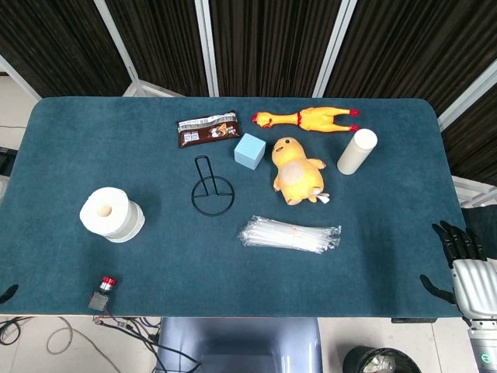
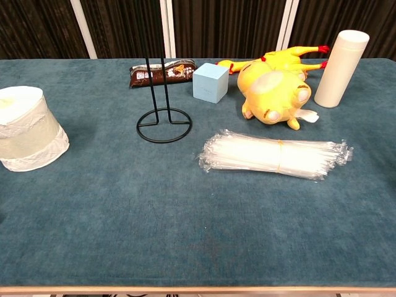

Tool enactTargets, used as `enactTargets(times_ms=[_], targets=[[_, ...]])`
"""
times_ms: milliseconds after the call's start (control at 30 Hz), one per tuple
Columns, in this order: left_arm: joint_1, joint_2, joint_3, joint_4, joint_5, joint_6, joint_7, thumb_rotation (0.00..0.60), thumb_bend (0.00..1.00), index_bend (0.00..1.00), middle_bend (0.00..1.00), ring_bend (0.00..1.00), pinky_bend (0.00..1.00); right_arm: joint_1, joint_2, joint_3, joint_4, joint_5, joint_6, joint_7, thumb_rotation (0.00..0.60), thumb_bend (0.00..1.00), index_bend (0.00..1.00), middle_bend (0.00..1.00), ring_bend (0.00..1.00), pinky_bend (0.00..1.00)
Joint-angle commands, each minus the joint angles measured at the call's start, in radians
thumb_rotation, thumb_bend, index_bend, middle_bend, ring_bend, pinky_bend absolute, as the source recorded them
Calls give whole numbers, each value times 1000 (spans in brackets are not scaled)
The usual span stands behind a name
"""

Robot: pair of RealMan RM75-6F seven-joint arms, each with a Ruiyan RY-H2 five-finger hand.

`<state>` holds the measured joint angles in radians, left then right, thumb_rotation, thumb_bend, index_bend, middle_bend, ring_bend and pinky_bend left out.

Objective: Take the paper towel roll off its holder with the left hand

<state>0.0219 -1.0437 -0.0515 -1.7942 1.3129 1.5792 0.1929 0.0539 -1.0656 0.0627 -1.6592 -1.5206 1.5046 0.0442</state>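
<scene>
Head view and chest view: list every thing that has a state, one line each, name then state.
paper towel roll: off the holder, standing on end on the table, nothing touching it.
holder: upright, bare.
white bottle: upright, cap on.
plush duck: lying on its back.
rubber chicken: lying flat.
snack packet: lying flat, sealed.
straw bundle: lying flat, wrapped.
right robot hand: at the table edge, holding nothing, fingers apart.
left robot hand: only a sliver visible.
</scene>
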Motion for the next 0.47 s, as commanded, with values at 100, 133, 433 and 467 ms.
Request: enactTargets(times_ms=[100,133,433,467], targets=[[-46,-12,-26,85,-17,-80,-96,600,0,87,0,0,0,-5,4,3,-2,13,3,6,600,298,60,78,86,0],[-51,-15,-26,97,-4,-83,-110,600,0,90,0,0,0,-6,4,4,-3,16,3,7,600,298,60,78,86,0],[-58,-54,-11,159,96,-49,-127,600,0,97,0,0,0,-3,3,4,-5,16,-2,10,600,297,60,78,87,0],[-57,-56,-12,159,96,-47,-123,600,0,97,0,0,0,-1,2,4,-4,17,-7,9,600,297,60,78,87,0]])
